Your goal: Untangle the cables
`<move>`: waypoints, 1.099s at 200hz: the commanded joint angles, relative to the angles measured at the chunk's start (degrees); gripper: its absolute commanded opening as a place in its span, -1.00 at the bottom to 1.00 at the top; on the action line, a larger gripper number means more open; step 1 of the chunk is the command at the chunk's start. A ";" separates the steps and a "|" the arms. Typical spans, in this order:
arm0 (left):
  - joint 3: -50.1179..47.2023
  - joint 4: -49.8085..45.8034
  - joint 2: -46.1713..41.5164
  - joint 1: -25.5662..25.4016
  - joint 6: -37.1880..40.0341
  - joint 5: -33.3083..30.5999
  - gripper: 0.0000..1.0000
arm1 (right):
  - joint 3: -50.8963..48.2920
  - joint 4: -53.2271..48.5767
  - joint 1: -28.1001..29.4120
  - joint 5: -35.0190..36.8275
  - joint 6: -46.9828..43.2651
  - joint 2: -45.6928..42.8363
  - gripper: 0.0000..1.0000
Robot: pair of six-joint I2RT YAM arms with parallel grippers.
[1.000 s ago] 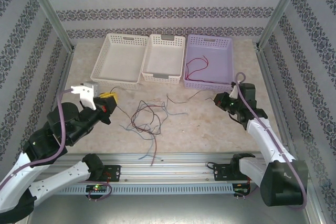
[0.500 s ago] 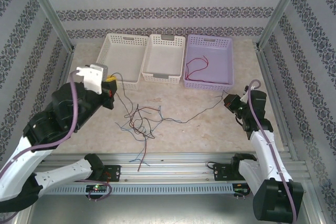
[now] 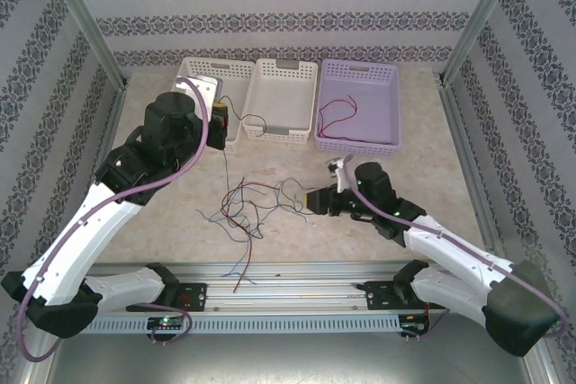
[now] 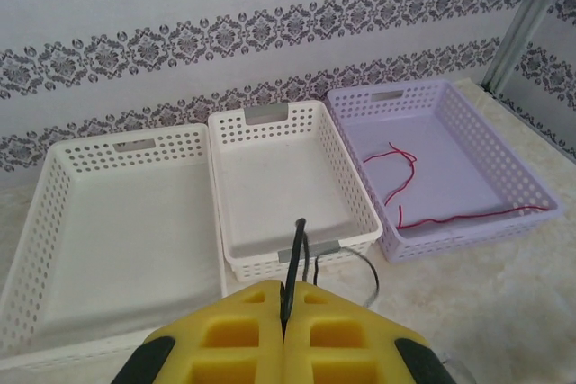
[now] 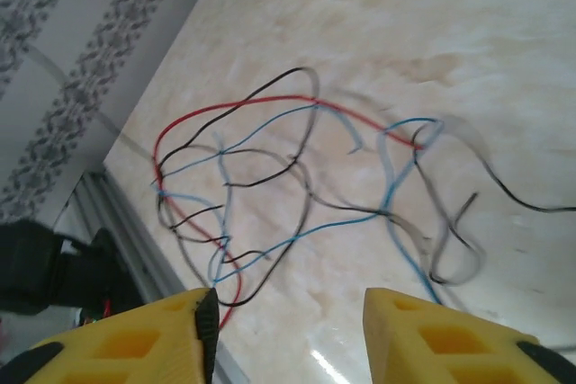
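Left wrist view: left gripper clenched on one black cable poking up between its yellow fingers; beyond the tips, two white baskets, and right of them a lilac basket holding a red cable. Right wrist view: right gripper released, grasping nothing, tangle of cables loose on the table just past its spread fingers.

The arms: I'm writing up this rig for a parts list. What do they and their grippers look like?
Both the left arm and right arm have white shells, black joints and a lilac hose along them. The left gripper and right gripper have blocky yellow fingers with recessed pockets.
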 commanded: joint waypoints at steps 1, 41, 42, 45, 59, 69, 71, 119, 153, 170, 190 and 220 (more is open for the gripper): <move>2.62 5.26 1.48 3.38 -2.05 6.14 -1.00 | 0.14 8.68 7.41 4.10 -5.35 2.83 0.08; 2.46 8.26 3.69 5.30 -4.13 9.15 -1.00 | 3.57 16.11 17.43 10.54 -7.03 15.81 0.26; 2.45 8.29 3.66 5.34 -4.15 9.20 -1.00 | 3.75 16.28 17.71 10.72 -7.06 16.24 0.26; 2.41 8.46 3.68 5.32 -4.23 9.29 -1.00 | 4.32 16.67 18.46 11.11 -7.26 17.48 0.26; 2.44 8.98 3.94 5.60 -4.57 9.75 -1.00 | 7.32 17.79 21.87 14.94 -7.99 22.90 0.27; 2.43 9.11 3.96 5.71 -4.70 9.86 -1.00 | 9.19 18.99 23.95 17.72 -8.80 26.61 0.27; 2.44 9.11 3.95 5.70 -4.73 9.91 -1.00 | 9.65 19.13 24.31 18.31 -8.83 27.26 0.27; 2.43 9.20 3.13 6.01 -4.95 9.95 -1.00 | 17.32 20.50 29.72 26.40 -11.48 38.88 0.22; 3.56 8.27 2.15 6.49 -4.26 9.74 -1.00 | 18.66 17.75 29.74 30.14 -11.22 41.85 -0.44; 4.98 6.92 1.38 6.90 -3.10 8.61 -1.00 | 17.24 16.52 28.71 31.74 -11.18 40.72 -0.84; 7.20 5.23 0.04 8.00 -1.94 6.51 -1.00 | 15.20 14.61 26.28 31.75 -10.56 38.49 -1.00; 10.63 3.26 -2.17 9.57 -1.03 3.77 -1.00 | 12.43 10.49 21.19 33.03 -8.58 35.53 -1.00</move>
